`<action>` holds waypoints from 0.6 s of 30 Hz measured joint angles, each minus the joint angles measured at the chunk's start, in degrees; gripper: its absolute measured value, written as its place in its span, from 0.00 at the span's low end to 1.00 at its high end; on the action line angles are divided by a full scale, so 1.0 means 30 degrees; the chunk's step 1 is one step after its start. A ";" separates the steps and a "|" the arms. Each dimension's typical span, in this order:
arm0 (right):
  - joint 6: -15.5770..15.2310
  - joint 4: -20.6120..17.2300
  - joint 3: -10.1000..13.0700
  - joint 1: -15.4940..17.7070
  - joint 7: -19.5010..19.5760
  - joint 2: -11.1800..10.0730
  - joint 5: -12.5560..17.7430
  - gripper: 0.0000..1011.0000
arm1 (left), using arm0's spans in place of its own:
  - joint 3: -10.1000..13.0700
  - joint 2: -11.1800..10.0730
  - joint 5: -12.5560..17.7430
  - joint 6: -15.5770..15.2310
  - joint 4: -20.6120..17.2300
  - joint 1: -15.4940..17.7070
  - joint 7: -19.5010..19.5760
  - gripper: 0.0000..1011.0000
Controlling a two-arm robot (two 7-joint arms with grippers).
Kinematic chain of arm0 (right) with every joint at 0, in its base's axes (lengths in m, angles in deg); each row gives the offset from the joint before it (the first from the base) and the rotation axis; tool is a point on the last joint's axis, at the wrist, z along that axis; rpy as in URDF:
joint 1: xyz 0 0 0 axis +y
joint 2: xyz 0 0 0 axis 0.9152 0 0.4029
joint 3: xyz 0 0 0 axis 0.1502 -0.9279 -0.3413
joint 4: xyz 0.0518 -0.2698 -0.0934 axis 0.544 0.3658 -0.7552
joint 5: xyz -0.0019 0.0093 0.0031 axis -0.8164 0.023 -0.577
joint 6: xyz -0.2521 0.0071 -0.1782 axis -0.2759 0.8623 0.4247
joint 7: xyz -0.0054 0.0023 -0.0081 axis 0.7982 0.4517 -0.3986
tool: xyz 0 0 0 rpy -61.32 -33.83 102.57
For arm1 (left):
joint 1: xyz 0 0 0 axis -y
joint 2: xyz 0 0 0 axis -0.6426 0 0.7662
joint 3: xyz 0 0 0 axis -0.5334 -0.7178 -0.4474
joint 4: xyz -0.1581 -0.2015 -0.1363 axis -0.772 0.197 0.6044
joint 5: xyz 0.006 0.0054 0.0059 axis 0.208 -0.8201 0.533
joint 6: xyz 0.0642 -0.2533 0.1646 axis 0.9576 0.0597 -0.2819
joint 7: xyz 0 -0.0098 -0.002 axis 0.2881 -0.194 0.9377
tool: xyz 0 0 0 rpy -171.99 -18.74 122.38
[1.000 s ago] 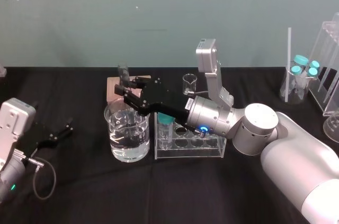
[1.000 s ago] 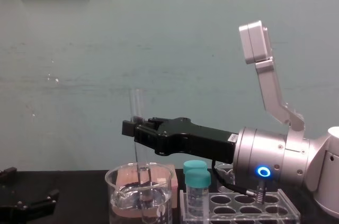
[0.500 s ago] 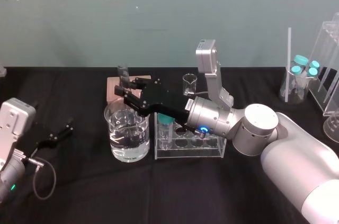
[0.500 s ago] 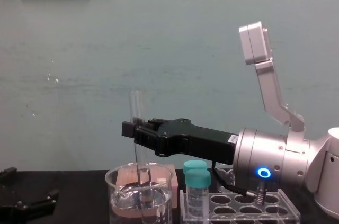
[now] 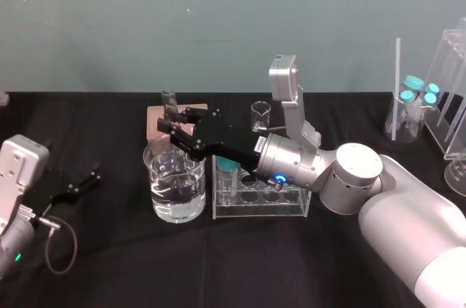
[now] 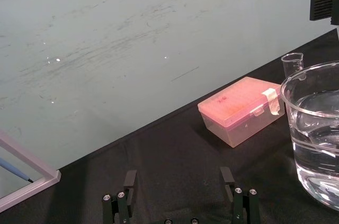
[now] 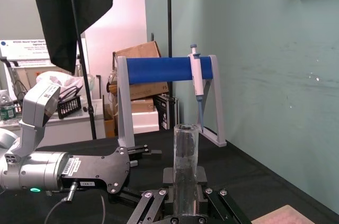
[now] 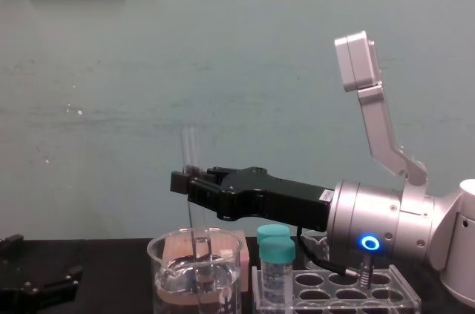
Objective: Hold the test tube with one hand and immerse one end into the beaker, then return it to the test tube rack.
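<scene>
My right gripper (image 5: 172,126) is shut on the test tube (image 8: 191,149) and holds it upright over the beaker (image 5: 175,190). The tube's open top stands above the black fingers (image 8: 180,181). Its lower end reaches down inside the beaker (image 8: 168,284), into the clear liquid. In the right wrist view the tube (image 7: 185,167) rises from between the two fingers (image 7: 153,203). The clear test tube rack (image 5: 271,204) stands just right of the beaker, under the right arm, with two teal-capped vials (image 5: 228,170) in it. My left gripper (image 5: 89,177) rests open at the table's left.
A pink box (image 5: 156,120) lies behind the beaker, and a tiny beaker (image 5: 261,115) stands behind the rack. Teal-capped vials (image 5: 416,97) and a clear stand (image 5: 453,97) are at the far right. A pipette stand (image 7: 169,70) stands beyond the left arm.
The right gripper and the tube have sunk very slightly toward the beaker. The left arm has not moved.
</scene>
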 joint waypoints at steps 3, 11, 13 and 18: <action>0.0004 -0.0007 0.0000 0.0005 0.0004 0.0001 0.0000 0.24 | 0.0000 0.0000 0.0000 0.0000 0.0000 0.0000 0.0000 0.99; 0.0239 -0.0145 0.0119 -0.0153 0.0012 0.0026 0.0038 0.24 | 0.0001 0.0000 0.0000 -0.0001 0.0000 0.0000 0.0000 0.99; 0.0340 -0.0275 0.0173 -0.0206 0.0003 0.0013 0.0067 0.24 | 0.0000 0.0000 0.0001 -0.0001 0.0000 0.0000 0.0000 0.99; 0.0727 -0.0832 0.0387 -0.0380 -0.0025 -0.0041 0.0242 0.24 | 0.0001 0.0000 0.0001 -0.0001 0.0000 0.0000 0.0000 0.99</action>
